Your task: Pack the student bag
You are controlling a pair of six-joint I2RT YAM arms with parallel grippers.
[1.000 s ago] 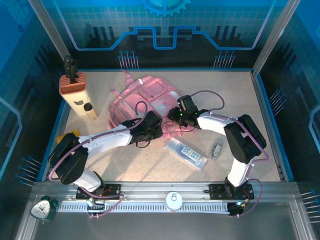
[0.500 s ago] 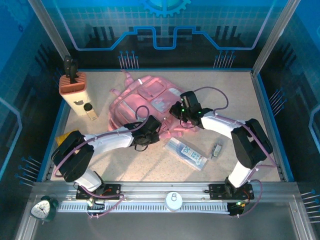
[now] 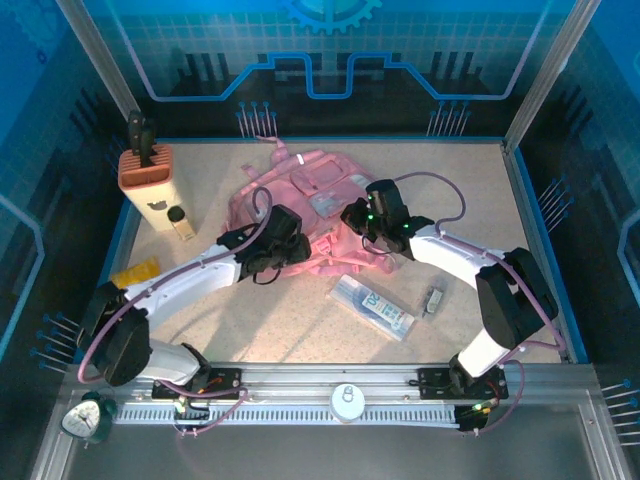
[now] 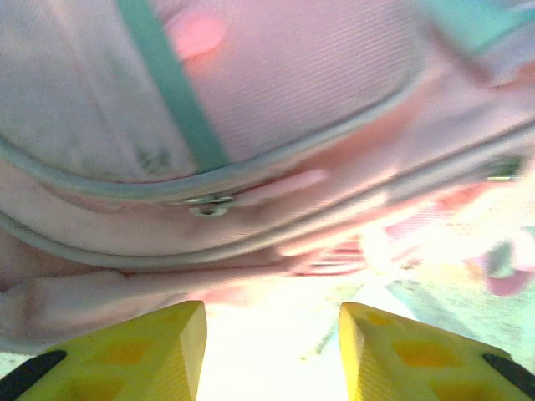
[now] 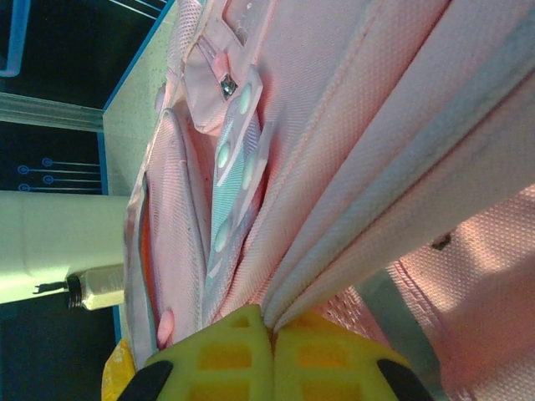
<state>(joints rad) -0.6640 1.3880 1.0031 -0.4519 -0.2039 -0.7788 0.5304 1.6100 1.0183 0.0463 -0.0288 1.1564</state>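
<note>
Right gripper (image 5: pixel 272 330) — clamped shut on a folded edge of the student bag (image 5: pixel 376 125), cloth pinched between the fingers. Left gripper (image 4: pixel 272 322) — parted, nothing between the fingers, poised just short of the bag's lower seam and a zipper pull (image 4: pixel 211 205).

Bag lying flat on the table (image 3: pixel 300 325), toward the back and centre, between the two wrists. Probably mid-way through getting it open for loading.

Biggest risk: dragging the whole soft bag across the table rather than opening it, with one hold and no anchor. Next: losing the thin fold from the right pinch if tugged hard. Then missing the small zipper pull with the left and closing on loose cloth instead. Smallest: knocking the clear packet (image 3: pixel 372 307) or the small grey piece (image 3: pixel 433 300) beside it out of place with a forearm.
</note>
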